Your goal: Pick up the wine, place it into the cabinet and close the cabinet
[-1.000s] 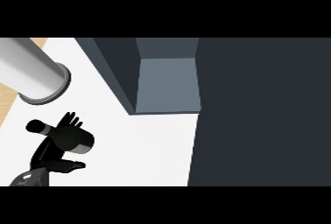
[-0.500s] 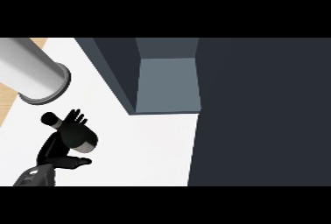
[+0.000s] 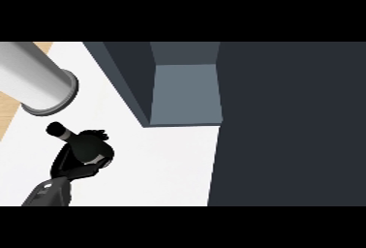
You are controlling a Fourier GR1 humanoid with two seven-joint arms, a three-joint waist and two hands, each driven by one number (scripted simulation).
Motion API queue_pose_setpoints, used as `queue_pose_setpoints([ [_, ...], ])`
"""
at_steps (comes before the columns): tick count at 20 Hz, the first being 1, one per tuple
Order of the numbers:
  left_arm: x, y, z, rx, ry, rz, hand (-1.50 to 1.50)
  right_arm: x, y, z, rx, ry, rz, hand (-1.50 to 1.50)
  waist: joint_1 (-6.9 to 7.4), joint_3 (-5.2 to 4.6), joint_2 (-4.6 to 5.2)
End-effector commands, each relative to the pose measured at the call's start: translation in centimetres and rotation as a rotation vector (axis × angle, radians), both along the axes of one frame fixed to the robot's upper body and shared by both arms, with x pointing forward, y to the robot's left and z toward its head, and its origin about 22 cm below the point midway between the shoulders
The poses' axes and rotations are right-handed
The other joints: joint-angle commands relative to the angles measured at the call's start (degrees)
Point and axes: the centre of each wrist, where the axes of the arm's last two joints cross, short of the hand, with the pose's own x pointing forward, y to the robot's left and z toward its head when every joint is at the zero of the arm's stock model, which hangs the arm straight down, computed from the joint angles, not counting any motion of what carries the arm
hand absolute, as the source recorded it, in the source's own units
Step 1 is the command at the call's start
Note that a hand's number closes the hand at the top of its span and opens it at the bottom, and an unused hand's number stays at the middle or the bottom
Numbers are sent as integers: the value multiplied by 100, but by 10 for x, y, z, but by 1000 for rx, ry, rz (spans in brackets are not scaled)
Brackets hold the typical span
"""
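Wine (image 3: 58, 130) near worktop (image 3: 164, 164) left edge, in left hand (image 3: 87, 157). Cylinder (image 3: 36, 80) at far-left corner. Cabinet (image 3: 186, 82) along far and right edges.

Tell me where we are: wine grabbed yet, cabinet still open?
Grasp looks done: the left hand is curled round the wine, whose dark neck sticks out up-left of the fingers, over the white counter. Whether it is lifted clear, I cannot tell. Not yet done: carrying it into the cabinet, whose grey inside shows open, then closing it. The right hand is not in view.
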Motion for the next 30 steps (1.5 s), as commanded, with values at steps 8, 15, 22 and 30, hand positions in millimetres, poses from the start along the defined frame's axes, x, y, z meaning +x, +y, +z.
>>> queue_pose_setpoints([
  [8,14,-7,5,-177,-56,-132,150,-7,-6,-2,9,-18,21,-150,-23,-3,21],
  [15,-15,-51,-27,-181,-42,256,150,-12,-18,0,2,-7,-10,-150,129,21,-44],
  [22,-1,-70,-9,-250,-99,286,150,-10,-8,-3,7,-1,-19,-150,193,24,-63],
  [30,-8,-107,12,-226,-112,181,150,-20,-12,8,-13,21,10,-150,165,20,-57],
])
